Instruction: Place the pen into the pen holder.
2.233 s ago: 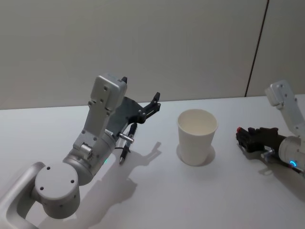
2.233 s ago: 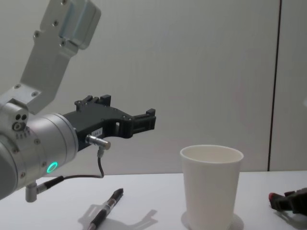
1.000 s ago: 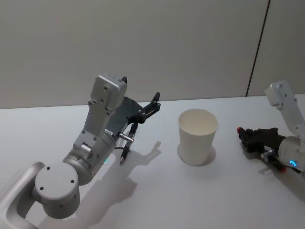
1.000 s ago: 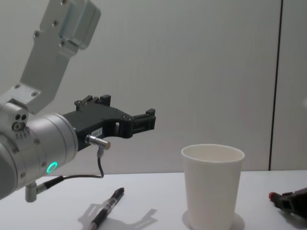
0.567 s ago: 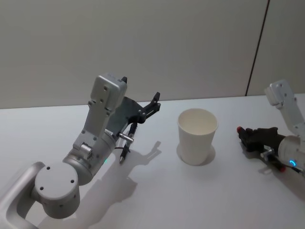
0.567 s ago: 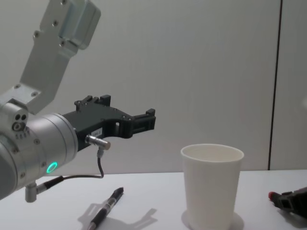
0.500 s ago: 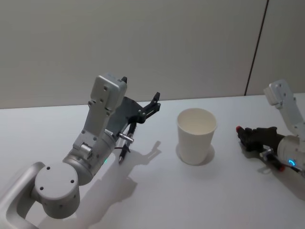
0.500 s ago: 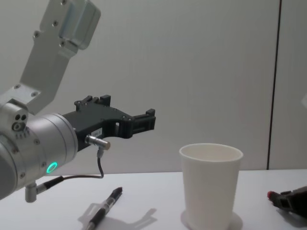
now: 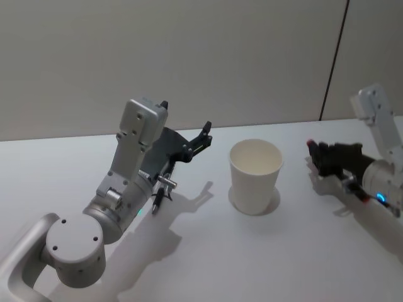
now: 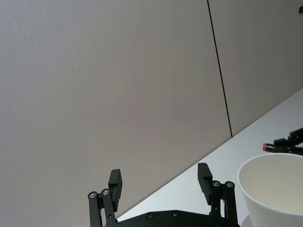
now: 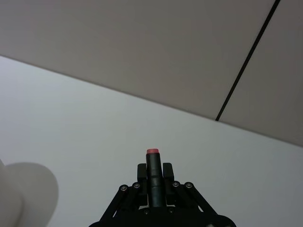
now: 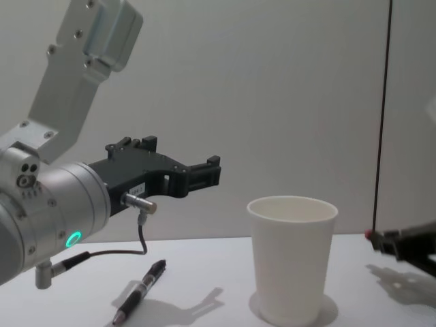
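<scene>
Upright at mid-worktop (image 9: pixel 283 251), I see the white paper pen holder (image 9: pixel 255 179), mouth open. Right of it, a red-ended pen (image 11: pixel 152 160) sits clamped in my right hand (image 11: pixel 154 172); a black pen (image 12: pixel 139 291) lies flat to its left.

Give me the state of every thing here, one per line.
pen holder: upright on the table, empty.
black pen: lying flat on the table, ungripped.
left gripper: open, empty, raised above the black pen.
right gripper: shut on the red-tipped pen, right of the pen holder.
red-tipped pen: gripped, red end protruding.
</scene>
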